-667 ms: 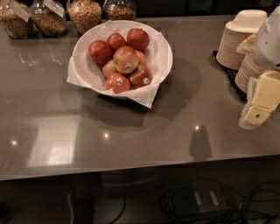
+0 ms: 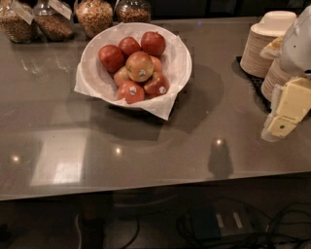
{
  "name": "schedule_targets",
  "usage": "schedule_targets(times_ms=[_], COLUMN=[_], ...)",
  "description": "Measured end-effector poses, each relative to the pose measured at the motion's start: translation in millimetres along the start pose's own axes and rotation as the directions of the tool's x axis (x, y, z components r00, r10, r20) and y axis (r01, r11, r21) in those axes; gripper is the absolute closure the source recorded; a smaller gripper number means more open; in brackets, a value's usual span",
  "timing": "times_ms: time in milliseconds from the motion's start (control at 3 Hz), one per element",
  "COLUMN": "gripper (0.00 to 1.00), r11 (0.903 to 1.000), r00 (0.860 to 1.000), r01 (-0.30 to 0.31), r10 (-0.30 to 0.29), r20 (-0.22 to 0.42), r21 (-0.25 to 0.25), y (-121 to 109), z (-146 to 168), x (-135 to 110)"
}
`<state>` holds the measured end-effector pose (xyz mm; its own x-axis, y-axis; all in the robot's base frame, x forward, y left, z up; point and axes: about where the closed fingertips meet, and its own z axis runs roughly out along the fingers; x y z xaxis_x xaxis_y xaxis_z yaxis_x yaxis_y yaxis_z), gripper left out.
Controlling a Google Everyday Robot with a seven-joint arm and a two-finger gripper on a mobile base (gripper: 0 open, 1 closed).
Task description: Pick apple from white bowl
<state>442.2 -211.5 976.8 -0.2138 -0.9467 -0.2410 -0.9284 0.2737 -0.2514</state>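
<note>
Approach step seems to be only beginning; gripper point(image 2: 284, 116) is hanging over the surface's point(image 2: 160, 151) right edge, well apart from the white bowl point(image 2: 93, 61); it's open and empty. Apple point(image 2: 139, 66) is sitting atop the red apples point(image 2: 112, 57) in the bowl near the far edge, left of middle; next move is probably calling for a leftward reach, then a descent from above.

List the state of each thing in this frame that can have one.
Pale yellow-gold apple with white sticker: on top of the pile, not held.
Dark red apples: piled around it.
Wide white paper-lined bowl: upright on the grey counter, full of apples.
Glass jars: upright, filled, back left.
Stacked beige paper bowls: stacked at the right.
Gripper: at the right edge, apart from the white bowl.
</note>
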Motion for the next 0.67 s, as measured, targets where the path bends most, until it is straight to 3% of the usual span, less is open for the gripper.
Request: schedule_targets(times_ms=[333,667], gripper=[0.00,0.00], r11=[0.9999,0.9987], r00=[0.995,0.977], r01=[-0.015,-0.038], r10=[0.014,0.030], r20=[0.102,0.212], r21=[0.009,0.034], y=[-6.2,-16.3], z=[6.7,8.7], x=[-22.6,-57.6])
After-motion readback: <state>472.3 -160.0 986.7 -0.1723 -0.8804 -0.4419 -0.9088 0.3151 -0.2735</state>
